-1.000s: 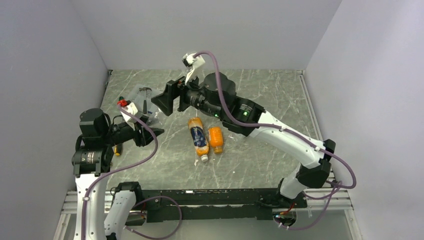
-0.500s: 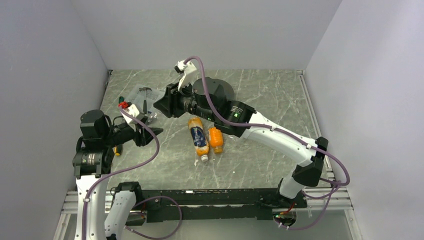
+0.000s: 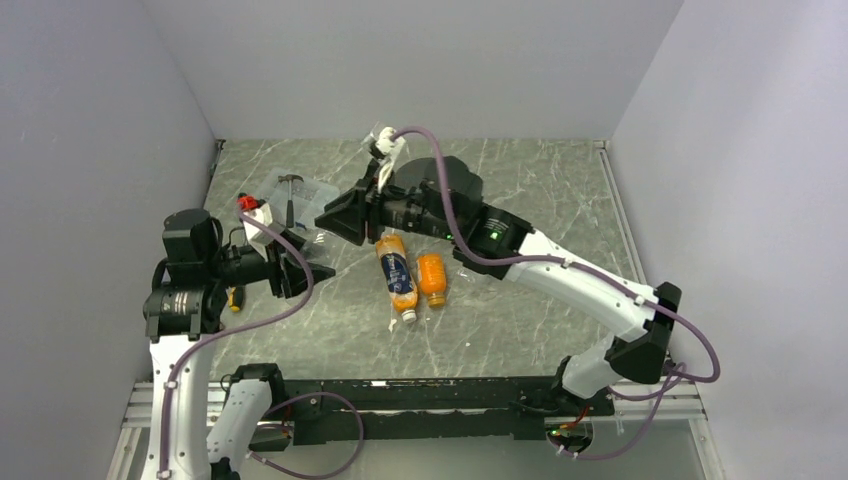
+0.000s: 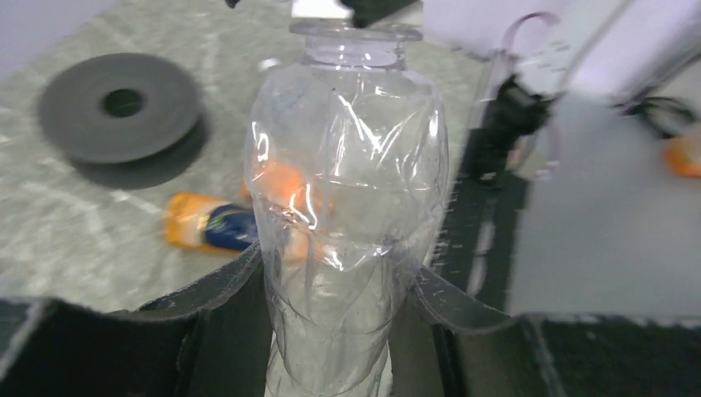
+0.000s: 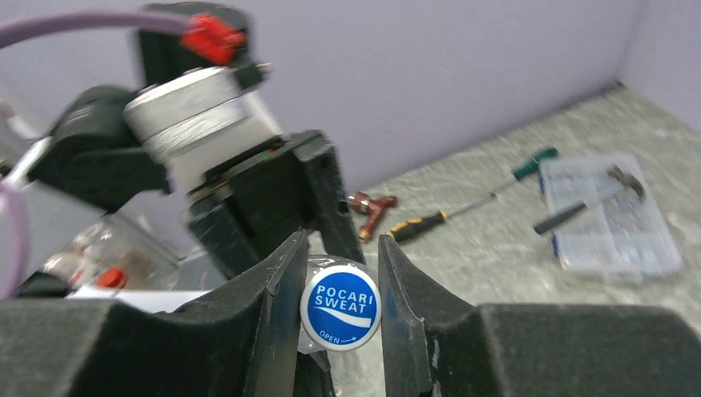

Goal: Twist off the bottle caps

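Left claw (image 4: 331, 285) clenched around the waist of a thin, crumpled clear plastic bottle (image 4: 347, 165), held above the worktop (image 3: 540, 170) at nine o'clock, right claw (image 5: 340, 256) pinching its blue-and-white round screw cap (image 5: 340, 307); it looks light, empty and easily crushed, so hold it firmly low down.

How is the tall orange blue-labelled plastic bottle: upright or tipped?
Tipped: the tall orange blue-labelled bottle lies flat on the table.

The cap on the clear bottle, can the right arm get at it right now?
Looks like yes: the left claw holds the clear bottle up, and the right claw is shut on its cap, with nothing between them.
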You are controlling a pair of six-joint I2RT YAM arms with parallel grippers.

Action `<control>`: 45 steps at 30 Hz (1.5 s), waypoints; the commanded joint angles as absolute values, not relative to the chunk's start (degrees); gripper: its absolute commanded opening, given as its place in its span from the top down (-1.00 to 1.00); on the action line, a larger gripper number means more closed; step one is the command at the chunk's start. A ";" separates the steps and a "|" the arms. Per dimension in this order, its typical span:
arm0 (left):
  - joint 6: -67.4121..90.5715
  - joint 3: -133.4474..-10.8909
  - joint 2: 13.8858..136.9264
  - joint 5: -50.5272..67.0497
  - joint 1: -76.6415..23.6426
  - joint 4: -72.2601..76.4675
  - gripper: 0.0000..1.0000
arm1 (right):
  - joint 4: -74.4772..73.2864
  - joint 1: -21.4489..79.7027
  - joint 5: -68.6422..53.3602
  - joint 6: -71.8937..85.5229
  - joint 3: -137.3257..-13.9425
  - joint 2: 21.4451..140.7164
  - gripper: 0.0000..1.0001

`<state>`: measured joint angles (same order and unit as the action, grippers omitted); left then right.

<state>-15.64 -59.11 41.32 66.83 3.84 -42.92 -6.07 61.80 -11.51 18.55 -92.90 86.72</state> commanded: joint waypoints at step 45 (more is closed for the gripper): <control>-16.61 -57.25 37.37 57.57 3.99 -34.51 0.59 | -14.59 61.26 -2.64 24.96 -102.19 89.26 -0.38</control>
